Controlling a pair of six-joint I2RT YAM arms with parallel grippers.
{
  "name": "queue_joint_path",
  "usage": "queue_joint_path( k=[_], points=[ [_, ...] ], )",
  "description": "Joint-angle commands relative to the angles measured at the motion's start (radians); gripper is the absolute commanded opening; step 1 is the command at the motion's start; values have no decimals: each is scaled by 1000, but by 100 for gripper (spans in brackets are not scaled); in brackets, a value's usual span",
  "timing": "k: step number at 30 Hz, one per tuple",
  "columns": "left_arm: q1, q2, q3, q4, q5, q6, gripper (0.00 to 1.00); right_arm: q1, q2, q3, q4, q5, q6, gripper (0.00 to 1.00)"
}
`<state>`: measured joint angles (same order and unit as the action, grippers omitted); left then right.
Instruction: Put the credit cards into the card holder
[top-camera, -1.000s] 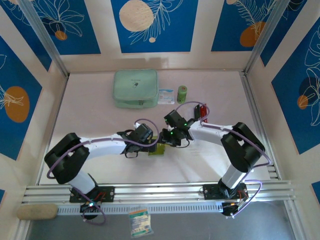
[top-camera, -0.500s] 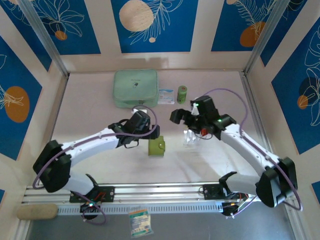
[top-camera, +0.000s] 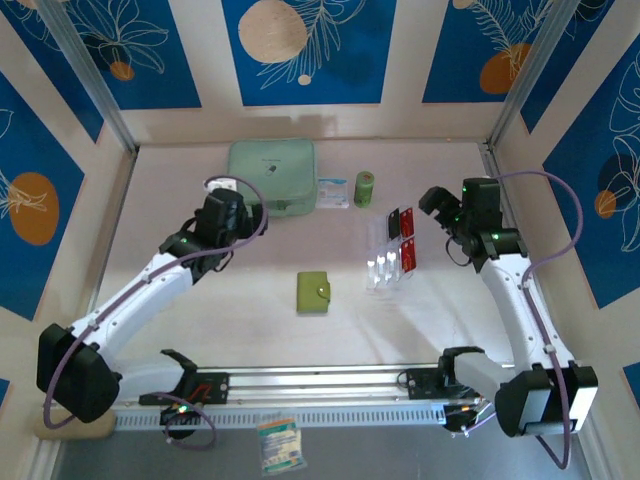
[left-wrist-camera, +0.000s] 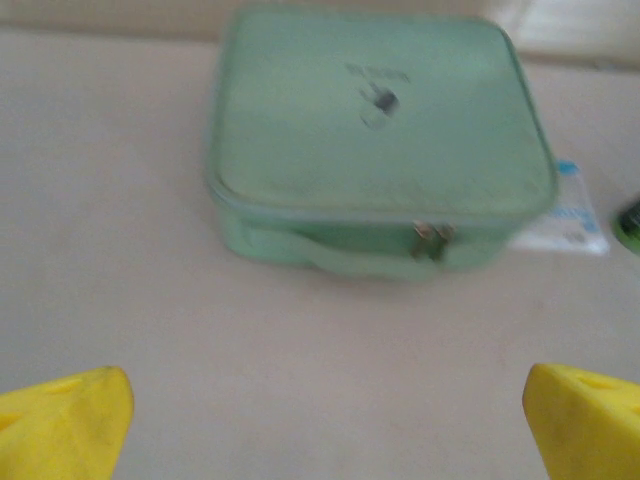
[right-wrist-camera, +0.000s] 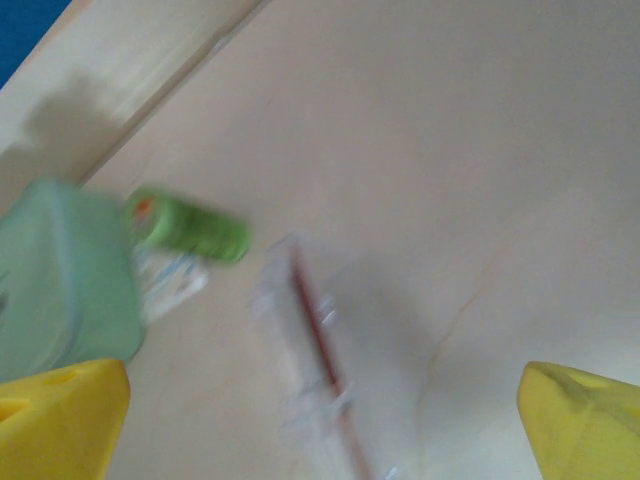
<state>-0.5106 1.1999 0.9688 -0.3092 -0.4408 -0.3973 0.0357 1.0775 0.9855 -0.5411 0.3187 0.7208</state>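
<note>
The card holder (top-camera: 313, 292), a small olive-green wallet with a snap tab, lies folded shut at the middle of the table with neither gripper near it. Red and dark credit cards (top-camera: 403, 238) stand in a clear acrylic rack (top-camera: 383, 265) to its right. One red card (right-wrist-camera: 318, 330) shows edge-on and blurred in the right wrist view. My left gripper (top-camera: 232, 200) (left-wrist-camera: 325, 420) is open with nothing between its yellow fingers, and it faces the mint pouch. My right gripper (top-camera: 440, 203) (right-wrist-camera: 325, 420) is open and holds nothing, to the right of the rack.
A pale mint zip pouch (top-camera: 271, 177) (left-wrist-camera: 375, 150) sits at the back. A small packet (top-camera: 332, 192) and a green roll (top-camera: 364, 188) (right-wrist-camera: 190, 228) lie to its right. An aluminium rail (top-camera: 320, 385) runs along the near edge. Panel walls close in three sides.
Both arms have pulled away from the wallet, the left up and left toward the pouch, the right out to the right. The right gripper has opened. The wallet lies alone.
</note>
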Motion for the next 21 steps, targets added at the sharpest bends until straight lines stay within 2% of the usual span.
queue_joint_path(
  k=[1,6,9,14,21],
  points=[
    [75,-3,-56,147,-116,180,100,-36,38,-59,134,216,-45,99],
    [177,63,-136,300,-124,321,100,-76,145,-146,340,326,-219,99],
    [210,82,-214,426,-133,397,100,-94,188,-198,439,316,-288,99],
    [258,92,-391,698,-83,453,100,-96,223,-292,625,268,-382,99],
    [287,131,-491,847,-49,463,100,-61,250,-393,819,181,-415,99]
  ],
)
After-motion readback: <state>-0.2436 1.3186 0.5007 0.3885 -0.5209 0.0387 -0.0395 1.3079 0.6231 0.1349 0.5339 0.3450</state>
